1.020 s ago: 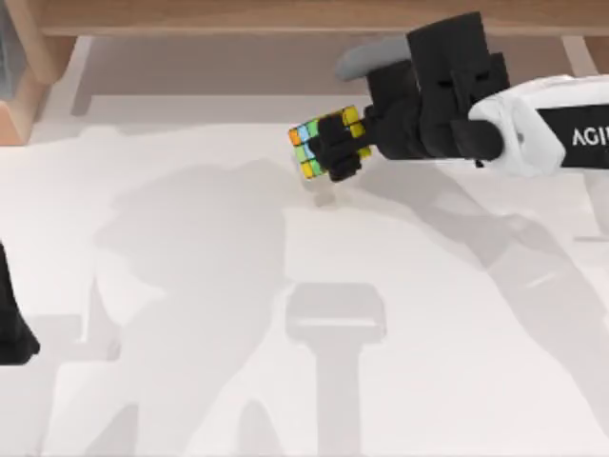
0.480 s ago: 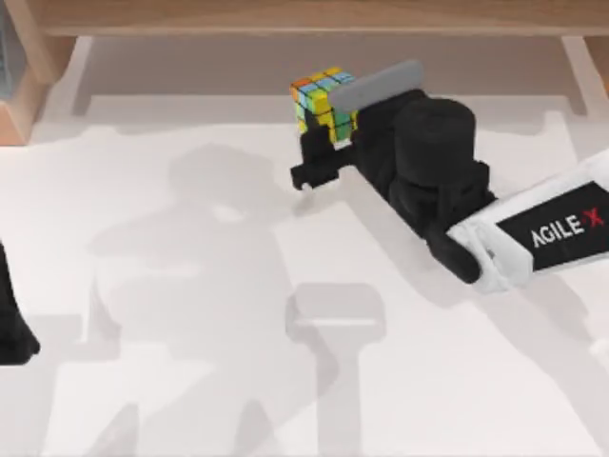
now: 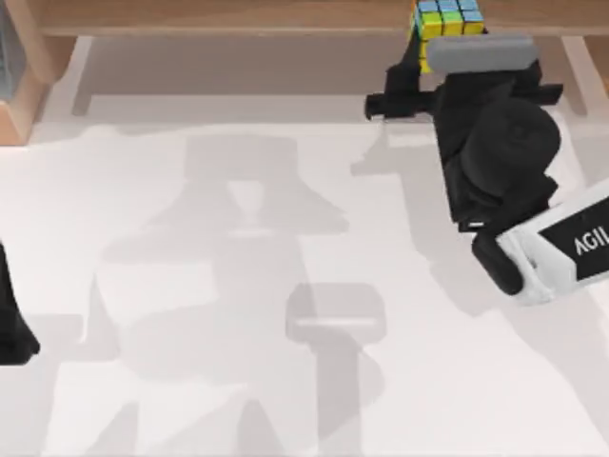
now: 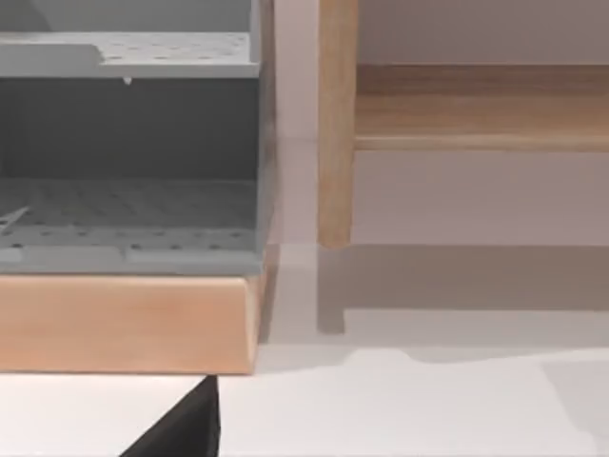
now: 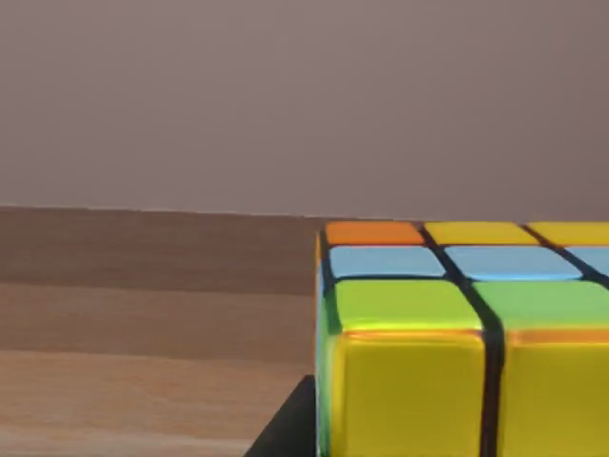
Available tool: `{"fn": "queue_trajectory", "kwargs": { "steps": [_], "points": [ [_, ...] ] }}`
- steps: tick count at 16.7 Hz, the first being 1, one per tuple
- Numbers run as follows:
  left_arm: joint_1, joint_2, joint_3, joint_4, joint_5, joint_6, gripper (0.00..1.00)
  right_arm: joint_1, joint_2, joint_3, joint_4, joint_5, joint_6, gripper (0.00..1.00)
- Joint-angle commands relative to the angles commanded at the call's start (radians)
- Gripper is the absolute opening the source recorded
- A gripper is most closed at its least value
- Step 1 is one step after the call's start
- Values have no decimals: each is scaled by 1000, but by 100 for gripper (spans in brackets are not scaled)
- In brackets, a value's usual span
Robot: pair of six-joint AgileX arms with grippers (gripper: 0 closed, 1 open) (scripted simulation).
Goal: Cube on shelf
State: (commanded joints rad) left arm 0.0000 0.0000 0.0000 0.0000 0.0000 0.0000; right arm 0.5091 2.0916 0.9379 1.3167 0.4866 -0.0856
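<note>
Top view has the right gripper [image 3: 428, 43] clamped on the puzzle cube [image 3: 445, 17] at the shelf [image 3: 238, 14] edge, toward the right. It looks rigid and light — smooth faces, so a flat-sided pinch suits. Left gripper [image 3: 11, 319] is parked at left; its fingers, I cannot tell.

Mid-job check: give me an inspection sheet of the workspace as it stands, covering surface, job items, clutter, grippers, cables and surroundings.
Surface: white table, crossed by arm shadows.
Job's things: small puzzle cube of coloured squares at the long light-brown wooden shelf board, right of its middle; whether it rests on the board cannot be told.
Clutter: nothing seen.
Grippers: right gripper shut on the cube at the shelf; left gripper parked at the table's left edge.
Cables: nothing seen.
Surroundings: grey perforated rack on a wooden base beside the shelf's pale wooden side support; plain wall behind.
</note>
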Motion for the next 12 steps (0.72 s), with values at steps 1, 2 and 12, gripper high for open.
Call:
{"fn": "queue_trajectory", "kwargs": {
  "steps": [1, 2, 12],
  "points": [
    [0, 0, 0, 0, 0, 0, 100, -12, -4, -3, 18, 18, 0, 0],
    [0, 0, 0, 0, 0, 0, 100, -20, -7, -3, 30, 29, 1, 0],
    [0, 0, 0, 0, 0, 0, 100, -41, 43, 101, -20, 8, 7, 0]
  ]
}}
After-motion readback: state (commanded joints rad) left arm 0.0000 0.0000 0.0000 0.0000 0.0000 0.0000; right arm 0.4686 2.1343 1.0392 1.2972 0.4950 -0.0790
